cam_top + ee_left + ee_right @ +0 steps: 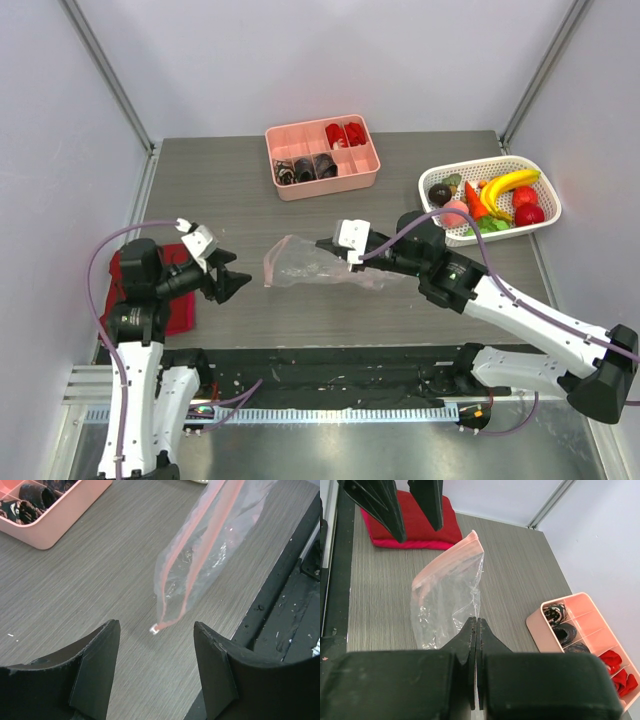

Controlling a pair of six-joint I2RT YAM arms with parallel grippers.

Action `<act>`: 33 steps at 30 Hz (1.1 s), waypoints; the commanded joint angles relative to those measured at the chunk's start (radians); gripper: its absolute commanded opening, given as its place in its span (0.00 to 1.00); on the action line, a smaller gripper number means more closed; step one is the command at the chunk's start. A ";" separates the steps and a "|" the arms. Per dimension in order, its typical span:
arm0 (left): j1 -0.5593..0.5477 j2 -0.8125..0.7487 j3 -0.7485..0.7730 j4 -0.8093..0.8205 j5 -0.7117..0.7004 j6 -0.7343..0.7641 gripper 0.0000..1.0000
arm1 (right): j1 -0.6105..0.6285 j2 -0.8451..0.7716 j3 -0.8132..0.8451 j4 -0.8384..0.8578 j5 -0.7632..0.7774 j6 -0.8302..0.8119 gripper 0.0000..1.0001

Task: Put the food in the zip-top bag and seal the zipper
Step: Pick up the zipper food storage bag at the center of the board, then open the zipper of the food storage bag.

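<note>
The zip-top bag (305, 265) hung limp over the table (220, 190), pinched at one edge by the right gripper (476, 622). Light, crinkly and probably slippery, it looked best taken by its stiffer pink zipper (197, 575), near which the left gripper (237, 280) hovered, part-open and empty.

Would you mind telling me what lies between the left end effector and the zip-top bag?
Only bare tabletop, seen in the top view, separates the left end effector from the zip-top bag.

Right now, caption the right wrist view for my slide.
Right gripper shut on zip-top bag, open left gripper facing its zipper.
</note>
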 commanded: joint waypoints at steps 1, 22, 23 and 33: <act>-0.027 0.008 -0.029 0.151 -0.026 -0.022 0.63 | 0.000 0.010 0.064 0.026 -0.036 0.015 0.01; -0.244 0.120 -0.095 0.430 -0.156 -0.143 0.42 | 0.003 0.041 0.127 0.024 -0.092 0.046 0.01; -0.244 0.123 -0.080 0.432 -0.143 -0.174 0.36 | 0.003 0.041 0.127 0.026 -0.092 0.042 0.01; -0.245 0.017 0.216 0.060 -0.289 -0.353 0.00 | 0.001 0.200 0.232 0.175 0.095 0.135 0.63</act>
